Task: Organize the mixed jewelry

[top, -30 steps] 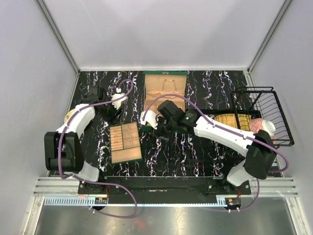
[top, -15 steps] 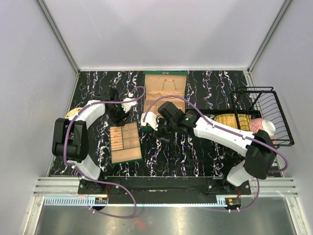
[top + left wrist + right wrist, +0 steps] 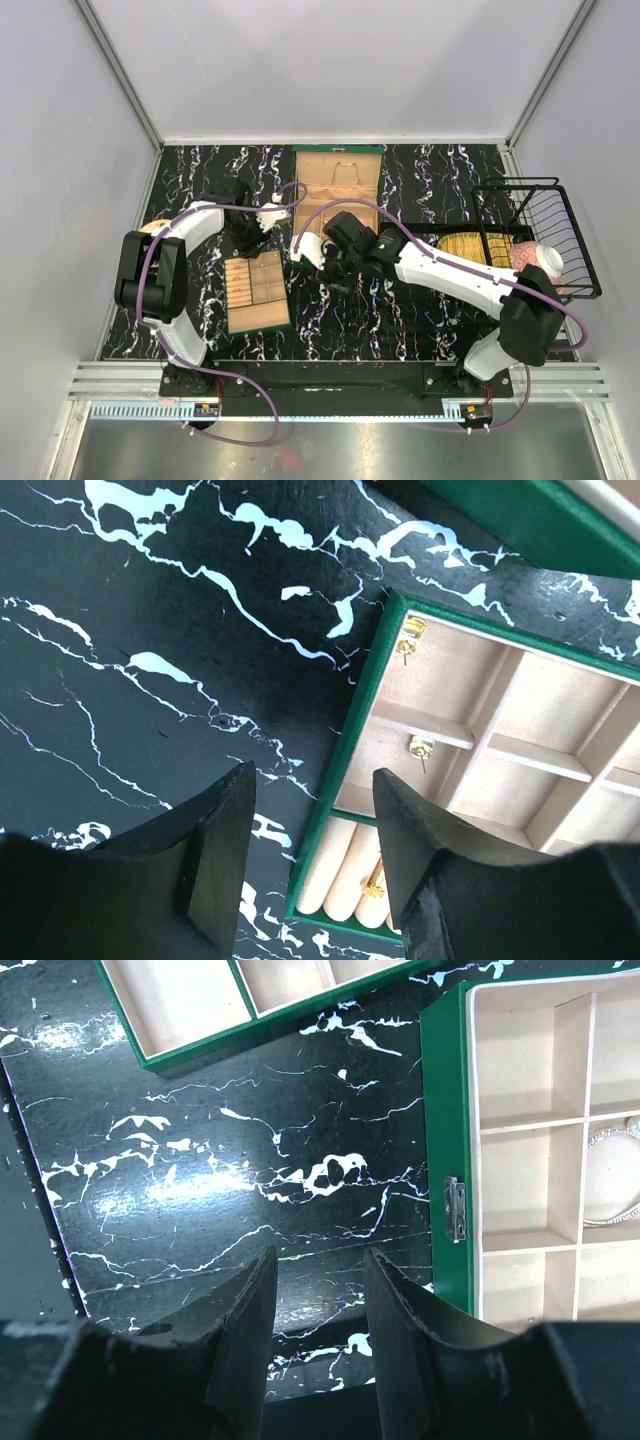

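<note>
**Empty grippers poised beside the jewelry trays.**
Top view: left gripper [image 3: 263, 222] and right gripper [image 3: 303, 255] flank the green, tan-lined compartment tray [image 3: 258, 329]. Left wrist: jaws half open, empty; small gold studs [image 3: 420, 747] lie in the cells, and a finger might snag the rim. Right wrist: jaws likewise; a thin silvery loop [image 3: 612, 1180] in the green clasped box [image 3: 445, 1110] might slip.

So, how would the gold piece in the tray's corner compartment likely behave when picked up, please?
The gold piece looks tiny with a thin pin, so probably light, slippery. Tucked against the tray wall, it may resist pinching.
</note>
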Robot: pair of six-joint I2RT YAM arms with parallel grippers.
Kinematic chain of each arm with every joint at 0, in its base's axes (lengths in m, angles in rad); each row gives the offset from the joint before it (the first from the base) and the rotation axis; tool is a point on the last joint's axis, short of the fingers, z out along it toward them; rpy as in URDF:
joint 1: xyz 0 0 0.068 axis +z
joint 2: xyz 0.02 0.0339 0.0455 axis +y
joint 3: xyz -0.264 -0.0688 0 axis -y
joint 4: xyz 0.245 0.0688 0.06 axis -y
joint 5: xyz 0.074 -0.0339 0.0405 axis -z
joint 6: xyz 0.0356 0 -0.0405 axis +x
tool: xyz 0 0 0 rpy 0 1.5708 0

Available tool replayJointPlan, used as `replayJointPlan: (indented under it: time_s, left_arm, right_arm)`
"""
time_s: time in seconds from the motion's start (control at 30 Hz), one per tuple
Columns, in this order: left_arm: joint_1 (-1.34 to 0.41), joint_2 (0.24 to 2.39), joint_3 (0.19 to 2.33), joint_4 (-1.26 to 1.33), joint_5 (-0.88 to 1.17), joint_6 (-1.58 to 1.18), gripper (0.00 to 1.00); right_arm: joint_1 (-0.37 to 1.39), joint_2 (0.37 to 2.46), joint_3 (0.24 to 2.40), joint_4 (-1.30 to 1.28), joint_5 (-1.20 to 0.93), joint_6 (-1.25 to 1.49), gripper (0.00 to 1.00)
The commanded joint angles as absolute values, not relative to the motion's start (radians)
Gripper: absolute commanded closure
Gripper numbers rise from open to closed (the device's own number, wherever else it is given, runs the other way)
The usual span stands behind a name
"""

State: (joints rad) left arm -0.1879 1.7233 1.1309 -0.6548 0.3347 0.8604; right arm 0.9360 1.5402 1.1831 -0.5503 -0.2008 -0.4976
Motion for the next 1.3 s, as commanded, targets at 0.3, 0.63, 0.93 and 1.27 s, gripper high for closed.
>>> replayJointPlan:
  time_s: [0.3, 0.63, 0.93, 1.27]
  left_arm:
    - [-0.201, 1.772, 1.166, -0.632, 0.293, 0.900, 0.50]
    - [-0.210, 1.787, 1.144, -0.607, 0.288, 0.888, 0.56]
    - [-0.210, 1.796, 1.132, -0.607, 0.262, 0.850, 0.80]
    - [-0.180, 1.743, 1.086, -0.612, 0.175, 0.815, 0.97]
  right_arm:
    - [0.945, 1.489, 1.167, -0.512, -0.166, -0.508, 0.55]
    - [0.945, 1.490, 1.161, -0.506, -0.152, -0.508, 0.55]
    - [0.945, 1.470, 1.147, -0.506, -0.132, -0.508, 0.55]
    - [0.945, 1.459, 1.135, -0.506, -0.126, -0.506, 0.55]
